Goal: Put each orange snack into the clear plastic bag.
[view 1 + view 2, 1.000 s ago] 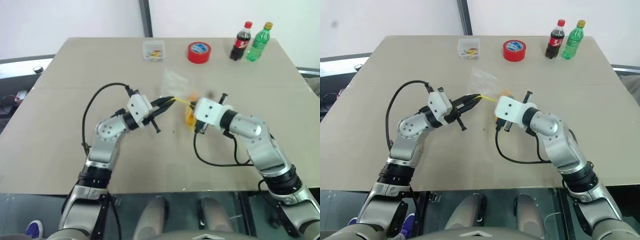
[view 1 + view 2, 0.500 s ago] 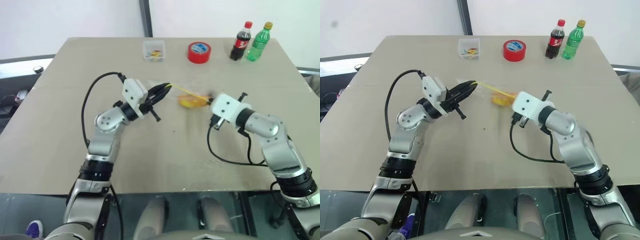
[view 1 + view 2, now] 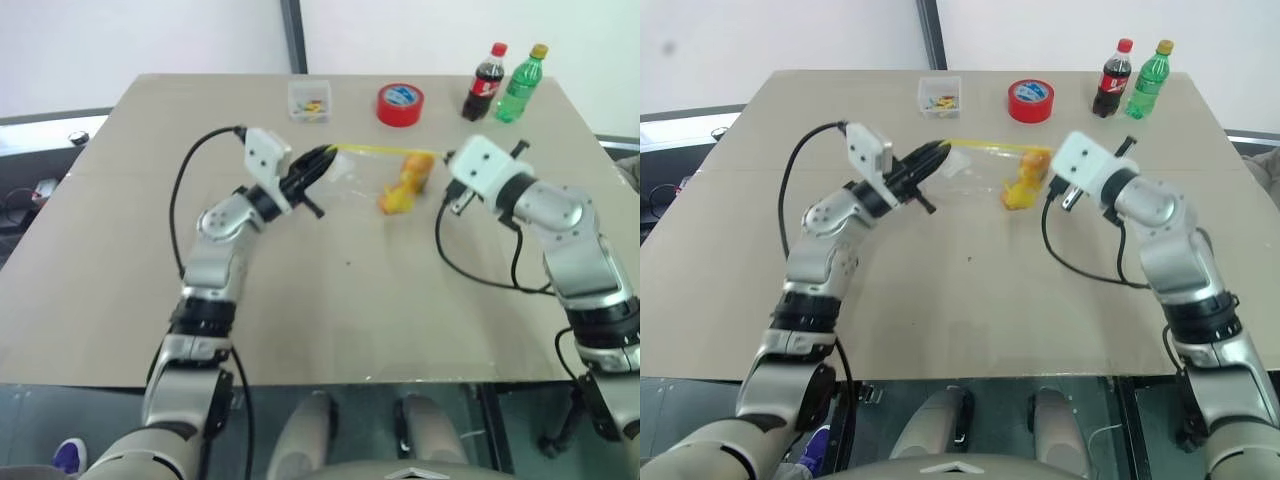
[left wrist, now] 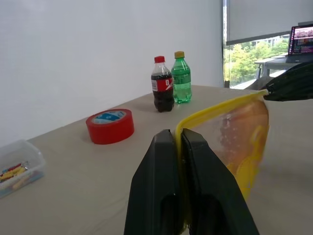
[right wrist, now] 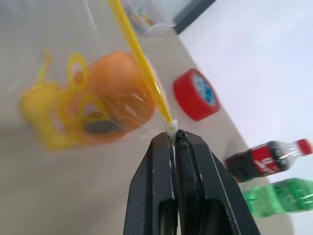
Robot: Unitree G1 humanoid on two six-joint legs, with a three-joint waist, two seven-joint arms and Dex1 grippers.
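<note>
Both pincers clenched on bag (image 3: 372, 172) strip: left pincer (image 3: 322, 157), right pincer (image 3: 444, 160) | bag stretched above worktop (image 3: 330, 300), snacks (image 3: 405, 182) inside at right end | risk: strip slipping out, bag dropping; overpull tearing seal

Along the far edge of my table (image 3: 120, 300): a clear box (image 3: 309, 101) of coloured bits, a red tape roll (image 3: 400, 104), then a cola bottle (image 3: 484, 82) close beside a green bottle (image 3: 522, 83), both upright.
</note>
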